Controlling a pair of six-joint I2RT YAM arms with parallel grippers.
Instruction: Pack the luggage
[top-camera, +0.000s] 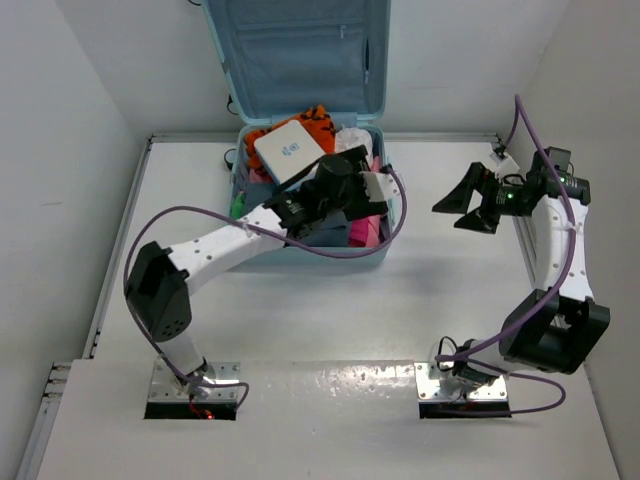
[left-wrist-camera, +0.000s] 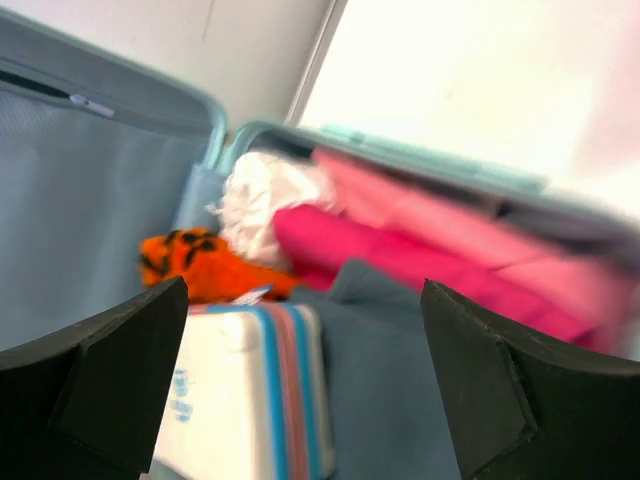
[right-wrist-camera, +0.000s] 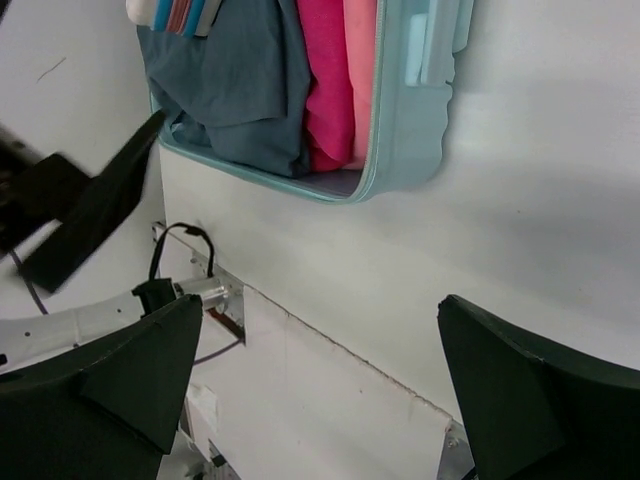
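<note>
The luggage (top-camera: 385, 240), a pale aqua hard-shell suitcase, lies open at the back centre with its lid (top-camera: 295, 50) upright. Inside are pink clothes (left-wrist-camera: 420, 250), a grey-blue cloth (left-wrist-camera: 385, 380), a white cloth (left-wrist-camera: 265, 205), an orange striped plush toy (left-wrist-camera: 200, 265) and a white-and-blue box (top-camera: 290, 150) resting on top. My left gripper (top-camera: 340, 175) hovers over the packed half, just right of the box, jaws wide open and empty (left-wrist-camera: 305, 330). My right gripper (top-camera: 462, 208) hangs open and empty above the bare table to the right of the suitcase (right-wrist-camera: 410, 130).
White walls close in the table on the left, back and right. A purple cable (top-camera: 340, 250) loops from the left arm across the suitcase's front edge. Both arm bases (top-camera: 195, 385) sit on metal plates at the near edge.
</note>
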